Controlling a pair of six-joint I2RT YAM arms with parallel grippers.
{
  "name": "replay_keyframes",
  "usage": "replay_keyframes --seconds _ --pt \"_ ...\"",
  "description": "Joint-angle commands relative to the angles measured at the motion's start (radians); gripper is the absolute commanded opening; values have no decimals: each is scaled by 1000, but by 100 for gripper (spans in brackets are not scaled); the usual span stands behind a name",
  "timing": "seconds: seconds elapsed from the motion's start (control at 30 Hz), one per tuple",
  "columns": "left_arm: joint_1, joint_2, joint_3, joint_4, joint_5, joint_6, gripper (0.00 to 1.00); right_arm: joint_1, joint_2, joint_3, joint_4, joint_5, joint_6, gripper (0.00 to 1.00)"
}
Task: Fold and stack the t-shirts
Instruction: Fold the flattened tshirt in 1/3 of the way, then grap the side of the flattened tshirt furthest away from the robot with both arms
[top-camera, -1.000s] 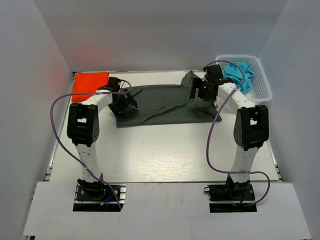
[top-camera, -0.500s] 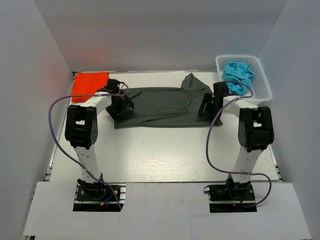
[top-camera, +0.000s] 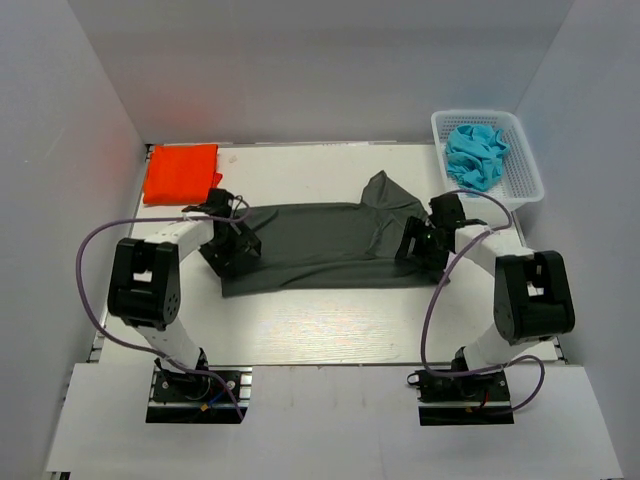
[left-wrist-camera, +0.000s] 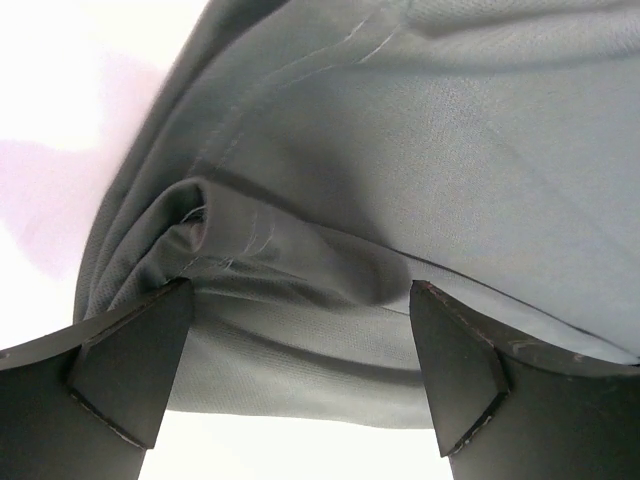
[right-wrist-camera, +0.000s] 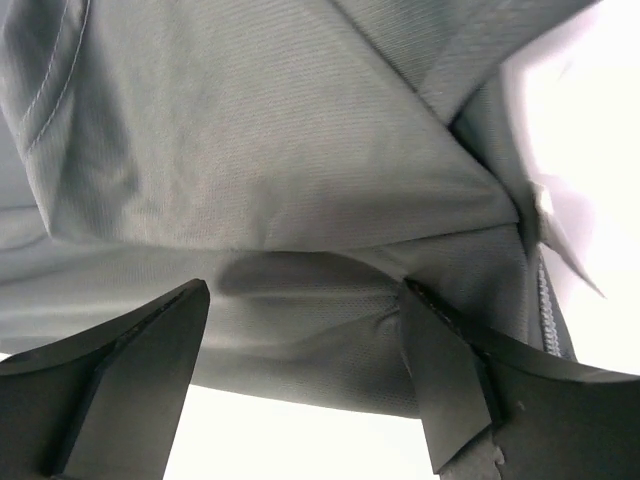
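The dark charcoal-grey t-shirt (top-camera: 320, 232) lies folded in a wide band across the middle of the table, one flap sticking up at its far right corner. My left gripper (top-camera: 233, 250) is low over its left end, jaws wide apart around a ridge of the cloth (left-wrist-camera: 450, 130). My right gripper (top-camera: 418, 245) is low over its right end, jaws also wide apart with cloth (right-wrist-camera: 250, 130) between them. The left gripper (left-wrist-camera: 300, 292) and the right gripper (right-wrist-camera: 305, 288) each straddle the cloth at their own end of the shirt. The orange-red t-shirt (top-camera: 180, 172) lies folded at the far left corner.
A white basket (top-camera: 522, 160) holding a crumpled blue cloth (top-camera: 475, 150) stands at the far right. White walls close in the table on three sides. Purple cables loop from both arms.
Both arms have drawn back toward the near side, bringing the grey shirt with them and laying it flatter. The right gripper has come down onto the shirt's right end.
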Motion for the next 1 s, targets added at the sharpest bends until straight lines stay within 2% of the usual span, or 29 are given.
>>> replay_keyframes --seconds 0.0,0.1,0.23,0.3,0.37,0.47,0.53,0.57,0.7,0.8,0.9,0.97 --pt "1 -82 -120 -154 2 22 100 52 -60 -77 -154 -51 -91 84" --pt "1 -200 -75 -205 -32 31 100 90 -140 -60 -203 -53 -113 90" --pt "13 -237 79 -168 -102 68 100 79 -158 127 -196 -13 -128 90" --pt "24 -208 138 -130 -140 79 100 78 -129 249 -182 24 -69 90" --pt "33 -132 201 -111 -226 88 100 76 -55 299 -182 85 -50 90" --pt "45 -2 292 -84 -260 88 100 73 36 414 -150 133 -35 90" --pt "70 62 344 -84 -260 88 97 70 96 512 -151 164 -15 90" --pt "79 117 390 -84 -232 88 89 69 157 565 -157 179 -9 90" --pt "79 189 429 -84 -204 99 72 67 276 692 -176 228 -16 90" --pt "88 198 400 -93 -213 99 68 62 376 846 -200 250 -35 90" --pt "98 198 357 -70 -222 108 68 61 463 922 -219 259 -50 90" --pt "98 198 327 -39 -199 108 63 61 506 975 -222 256 -58 90"
